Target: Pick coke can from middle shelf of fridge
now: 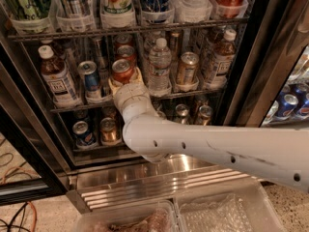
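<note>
The red coke can [122, 70] with a silver top stands at the front of the middle shelf [193, 94] of the fridge [270, 57], left of centre. My gripper [124, 81] reaches in from below on the white arm. Its tan fingers [113, 84] sit on either side of the can's lower body, shut on it. A second red can [126, 52] stands behind it. The can's base is hidden by the gripper.
A blue can [91, 76] stands just left of the coke can and a water bottle [159, 64] just right. A gold-tan can [187, 66] and tea bottles [219, 57] are further right. Short cans [108, 129] fill the lower rack. Clear bins [227, 207] lie below the ribbed steel base [159, 182].
</note>
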Motion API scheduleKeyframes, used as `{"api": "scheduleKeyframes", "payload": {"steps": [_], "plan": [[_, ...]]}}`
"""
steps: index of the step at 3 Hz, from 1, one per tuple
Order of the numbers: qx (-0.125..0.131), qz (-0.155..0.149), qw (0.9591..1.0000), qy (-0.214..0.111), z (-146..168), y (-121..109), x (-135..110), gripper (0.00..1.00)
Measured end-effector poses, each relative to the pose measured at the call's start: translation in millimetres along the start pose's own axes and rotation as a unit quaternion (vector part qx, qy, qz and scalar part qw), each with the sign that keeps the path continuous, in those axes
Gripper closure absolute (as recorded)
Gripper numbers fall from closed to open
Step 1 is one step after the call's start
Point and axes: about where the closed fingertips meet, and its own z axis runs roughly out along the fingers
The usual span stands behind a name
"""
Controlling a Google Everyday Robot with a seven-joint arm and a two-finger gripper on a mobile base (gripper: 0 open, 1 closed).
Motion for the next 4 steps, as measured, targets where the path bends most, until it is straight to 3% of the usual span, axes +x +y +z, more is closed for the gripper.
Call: {"api": "scheduleKeyframes", "payload": {"steps": [2,3,4], "plan": [[-0.046,-0.050,0.9977,-0.012,3,6,-44,1.00],[-0.065,-0.053,0.9965,-0.006,-20,12,-47,1.00],[-0.081,-0.052,0.9950,0.025,-61,23,-42,1.00]]}}
